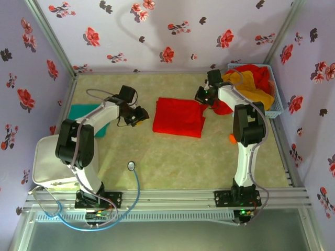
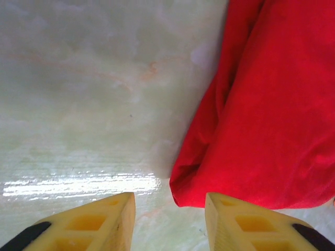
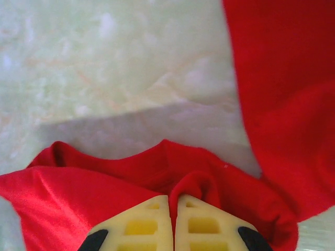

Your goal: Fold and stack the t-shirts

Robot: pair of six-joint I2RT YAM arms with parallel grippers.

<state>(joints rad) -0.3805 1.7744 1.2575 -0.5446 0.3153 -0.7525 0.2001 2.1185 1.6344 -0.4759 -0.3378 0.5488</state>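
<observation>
Left tool [image 2: 170, 209]: fingers part-open with nothing between them, low over the bare surface [image 1: 172, 167], just beside the left edge of the folded red t-shirt [image 1: 178, 117].
Teal t-shirt [image 1: 81, 111]: lies flat at the left, partly under the left arm.
Risk, left side: if this tool goes forward low, a finger could catch the folded shirt's rounded corner and push the layers askew.
Right tool [image 3: 172, 209]: fingers pressed together on a small pucker of the loose red t-shirt [image 1: 222, 107], just right of the folded one.
Risk, right side: the pinch looks shallow, so the cloth may slip out on a lift. The shirt appears to trail back toward the basket [image 1: 277, 104], so a pull could drag the mustard-yellow t-shirt [image 1: 246, 83] out with it, or sweep cloth over the folded shirt.
Right wrist view: gives the pinch itself, with cloth bunched at the fingertips; from above the wrist covers it.
Left wrist view: shows the gap between fingers and cloth edge.
Top view: gives the layout, including the basket, the teal shirt and both arms.
</observation>
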